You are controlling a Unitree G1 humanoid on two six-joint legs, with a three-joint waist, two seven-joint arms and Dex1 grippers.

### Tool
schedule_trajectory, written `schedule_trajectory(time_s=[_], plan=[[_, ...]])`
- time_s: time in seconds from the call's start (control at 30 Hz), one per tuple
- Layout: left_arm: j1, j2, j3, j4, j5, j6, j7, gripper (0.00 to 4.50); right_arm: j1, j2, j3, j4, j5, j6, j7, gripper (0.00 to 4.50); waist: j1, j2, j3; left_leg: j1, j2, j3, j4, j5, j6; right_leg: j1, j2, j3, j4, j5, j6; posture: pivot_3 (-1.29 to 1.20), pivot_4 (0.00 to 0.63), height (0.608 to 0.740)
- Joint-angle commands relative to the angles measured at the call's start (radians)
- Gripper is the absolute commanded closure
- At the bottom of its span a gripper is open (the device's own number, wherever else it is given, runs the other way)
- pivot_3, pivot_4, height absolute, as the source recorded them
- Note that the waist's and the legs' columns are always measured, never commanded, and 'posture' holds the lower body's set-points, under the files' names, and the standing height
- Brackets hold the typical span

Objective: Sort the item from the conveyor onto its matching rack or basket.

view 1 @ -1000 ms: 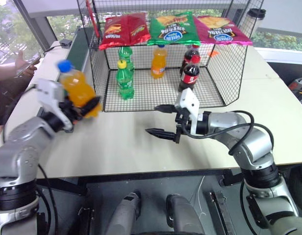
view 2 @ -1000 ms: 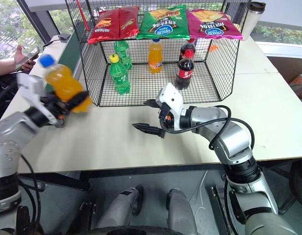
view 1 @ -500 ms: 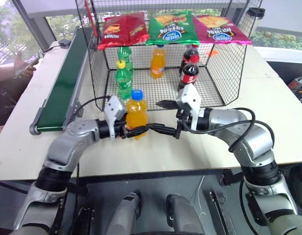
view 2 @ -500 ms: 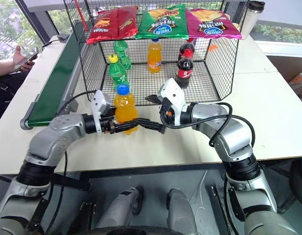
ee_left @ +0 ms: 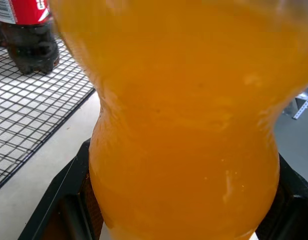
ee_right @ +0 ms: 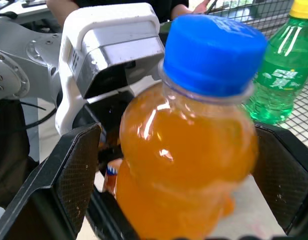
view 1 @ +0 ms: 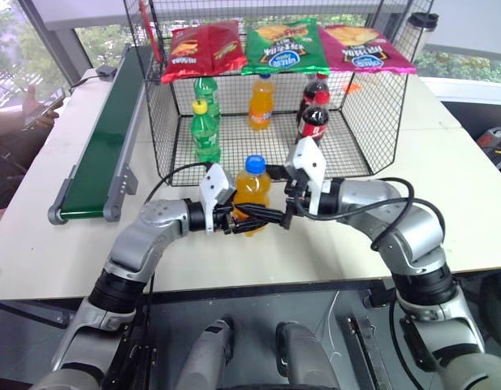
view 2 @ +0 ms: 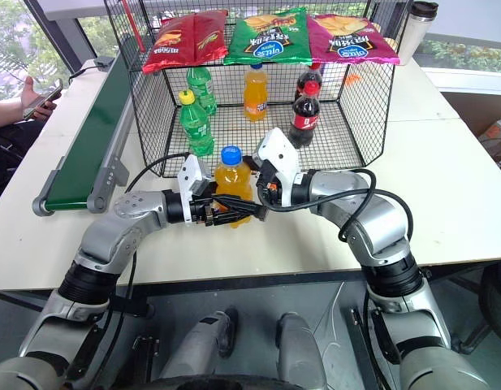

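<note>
The item, an orange soda bottle (view 1: pixel 252 192) with a blue cap, stands upright just above the table in front of the black wire cage (view 1: pixel 382 106). My left gripper (view 1: pixel 248 219) reaches in from the left and is shut on the bottle's lower body (ee_left: pixel 183 125). From the right, my right gripper (ee_right: pixel 176 131) is open. Its fingers (ee_right: pixel 76 170) stand either side of the bottle's shoulder (ee_right: pixel 188 165) with gaps showing. The dark-green conveyor (view 1: pixel 104 138) runs along the left.
Inside the cage stand green soda bottles (view 1: pixel 205 130), another orange bottle (view 1: pixel 261 101) and cola bottles (view 1: pixel 315 118). Crisp bags (view 1: pixel 287 45) lie on its upper shelf. A person's hand with a phone (view 1: pixel 32 101) is at far left. A tumbler (view 1: pixel 421 32) stands at the back right.
My left arm swung the bottle rightward and down from beside the conveyor to between the right gripper's open fingers. The right arm stayed put.
</note>
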Motion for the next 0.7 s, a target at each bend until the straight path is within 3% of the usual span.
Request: schedule_trajectory(time_s=[0.03,0.1,0.2,0.53,0.57,0.6,0.7], plan=[[-0.011,-0.005,0.016,-0.057,-0.008,-0.013,-0.005,1.52,-0.04,0.016,-0.01,0.006,-0.006,-0.031,-0.004,0.0,0.0,0.0,0.0,0.0,0.0,0.0,0.0,0.0,0.0,0.0,0.0,0.0,0.0,0.0,0.0,0.0,0.15,0.739],[-0.008,-0.004,0.019,-0.063,-0.011,-0.009,-0.003,1.52,-0.048,0.025,-0.011,0.017,-0.007,-0.04,-0.004,0.56,0.0,0.0,0.0,0.0,0.0,0.0,0.0,0.0,0.0,0.0,0.0,0.0,0.0,0.0,0.0,0.0,0.15,0.739],[-0.005,-0.003,0.021,-0.067,-0.01,-0.007,-0.001,1.52,-0.052,0.026,-0.008,0.021,-0.007,-0.049,0.004,1.84,0.0,0.0,0.0,0.0,0.0,0.0,0.0,0.0,0.0,0.0,0.0,0.0,0.0,0.0,0.0,0.0,0.15,0.739],[0.005,-0.004,0.03,-0.068,0.009,-0.038,0.028,1.52,-0.052,0.015,-0.005,0.012,-0.016,-0.042,0.01,1.88,0.0,0.0,0.0,0.0,0.0,0.0,0.0,0.0,0.0,0.0,0.0,0.0,0.0,0.0,0.0,0.0,0.15,0.739],[0.004,-0.005,0.031,-0.065,0.005,-0.035,0.026,0.47,-0.052,0.014,-0.006,0.012,-0.017,-0.042,0.01,1.88,0.0,0.0,0.0,0.0,0.0,0.0,0.0,0.0,0.0,0.0,0.0,0.0,0.0,0.0,0.0,0.0,0.15,0.739],[0.004,-0.007,0.032,-0.062,0.006,-0.037,0.028,0.06,-0.051,0.014,-0.007,0.012,-0.019,-0.042,0.009,1.88,0.0,0.0,0.0,0.0,0.0,0.0,0.0,0.0,0.0,0.0,0.0,0.0,0.0,0.0,0.0,0.0,0.15,0.739],[0.005,-0.011,0.036,-0.061,0.015,-0.047,0.045,0.06,-0.05,0.014,-0.008,0.009,-0.02,-0.04,0.008,1.88,0.0,0.0,0.0,0.0,0.0,0.0,0.0,0.0,0.0,0.0,0.0,0.0,0.0,0.0,0.0,0.0,0.15,0.739]])
